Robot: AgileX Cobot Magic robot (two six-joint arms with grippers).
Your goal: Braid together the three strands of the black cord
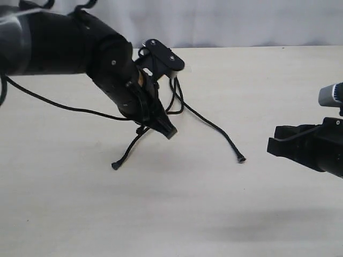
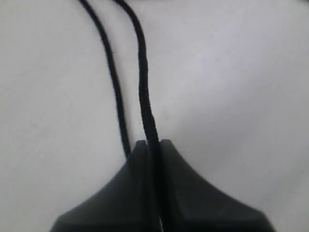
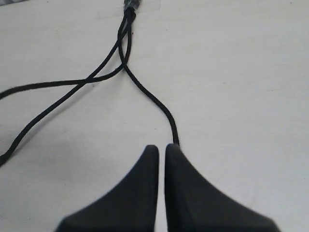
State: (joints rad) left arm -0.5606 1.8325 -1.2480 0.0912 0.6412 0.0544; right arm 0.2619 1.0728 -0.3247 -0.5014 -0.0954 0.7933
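Black strand (image 2: 142,72) clamped in my left hand (image 2: 153,143): cross it low and taut; right hand (image 3: 161,148) together, empty.

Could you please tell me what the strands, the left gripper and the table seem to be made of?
Strands: woven textile cord, matte black, with a slightly rough, fibrous outline. Left gripper: probably hard plastic, smooth matte black, in a moulded wedge shape. Table: pale, matte, faintly speckled surface, perhaps laminate or painted board; I cannot tell which.
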